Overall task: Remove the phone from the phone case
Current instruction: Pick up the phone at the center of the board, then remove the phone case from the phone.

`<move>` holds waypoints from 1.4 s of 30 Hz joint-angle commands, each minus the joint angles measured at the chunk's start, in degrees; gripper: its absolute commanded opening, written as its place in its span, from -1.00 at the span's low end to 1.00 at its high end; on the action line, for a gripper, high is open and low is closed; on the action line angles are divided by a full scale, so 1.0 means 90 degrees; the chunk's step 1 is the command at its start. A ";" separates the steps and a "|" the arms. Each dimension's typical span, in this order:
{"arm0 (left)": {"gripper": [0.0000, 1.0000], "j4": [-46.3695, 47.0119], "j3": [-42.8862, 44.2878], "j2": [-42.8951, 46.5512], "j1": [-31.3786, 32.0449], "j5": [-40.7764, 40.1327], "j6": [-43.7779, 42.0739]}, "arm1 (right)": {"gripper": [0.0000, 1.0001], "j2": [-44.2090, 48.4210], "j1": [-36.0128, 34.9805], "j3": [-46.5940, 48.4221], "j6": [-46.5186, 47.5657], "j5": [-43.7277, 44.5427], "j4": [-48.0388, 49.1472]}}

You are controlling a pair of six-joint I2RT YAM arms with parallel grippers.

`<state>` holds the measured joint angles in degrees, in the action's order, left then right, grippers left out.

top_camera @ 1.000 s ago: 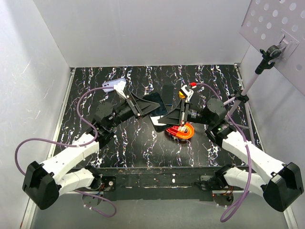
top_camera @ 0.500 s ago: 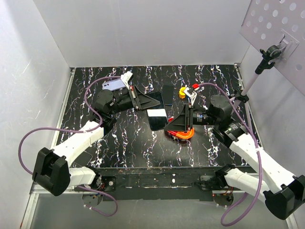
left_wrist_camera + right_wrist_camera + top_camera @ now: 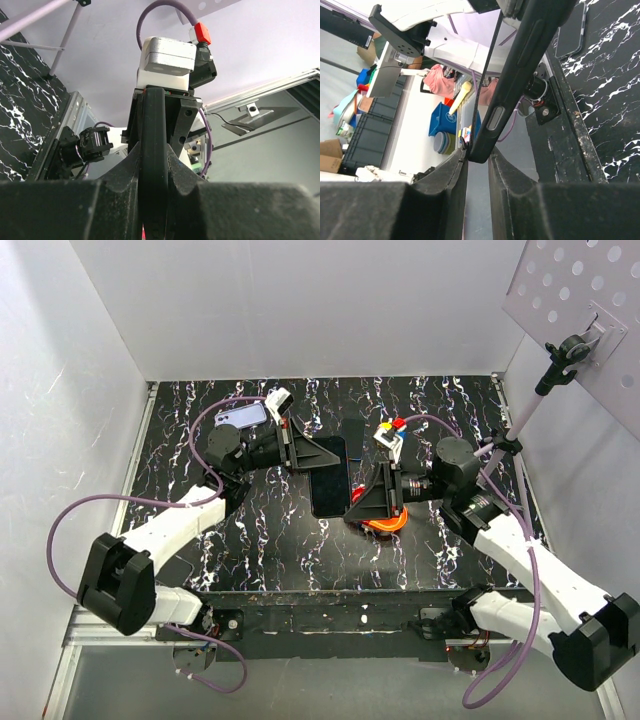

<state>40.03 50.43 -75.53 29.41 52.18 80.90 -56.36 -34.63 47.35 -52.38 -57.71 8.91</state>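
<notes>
The black phone case with the phone in it is held off the table between my two grippers. My left gripper is shut on its far left edge; in the left wrist view the case stands edge-on between the closed jaws. My right gripper grips its near right corner. In the right wrist view the case, with a side button, ends between the fingertips. A thin dark sheet edge runs beside the case; I cannot tell whether it is the phone.
Another dark phone-sized slab lies flat on the black marbled table behind the held case; a different one shows in the right wrist view. An orange-red object lies under my right gripper. A camera stand pole rises at the right.
Both grippers have turned the case, from tilted with a bright screen reflection to dark and more level. The left gripper has turned almost in place. The right wrist has rolled.
</notes>
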 commanded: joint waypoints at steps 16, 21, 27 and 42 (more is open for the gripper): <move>-1.00 0.3028 0.0256 -0.0572 0.0247 0.0628 0.3087 | -0.97 -0.0115 -0.1181 0.1320 0.3211 0.1909 -0.1770; -1.00 0.4020 0.0119 -0.0622 0.0453 0.0403 0.3960 | -0.97 -0.0241 -0.1201 0.1613 0.4197 0.2516 -0.2053; -1.00 0.3687 -0.0037 -0.0475 0.0804 0.0276 0.3745 | -0.97 -0.0408 -0.1484 0.2452 0.4989 0.3470 -0.2629; -1.00 0.4244 -0.0154 -0.0759 0.1215 -0.0563 0.4058 | -0.97 -0.0204 -0.2089 0.2523 0.4981 1.0372 -0.3499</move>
<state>73.84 49.12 -84.33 35.97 43.29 108.64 -58.48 -56.18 71.68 -10.26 -13.72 -30.44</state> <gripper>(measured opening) 0.146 0.124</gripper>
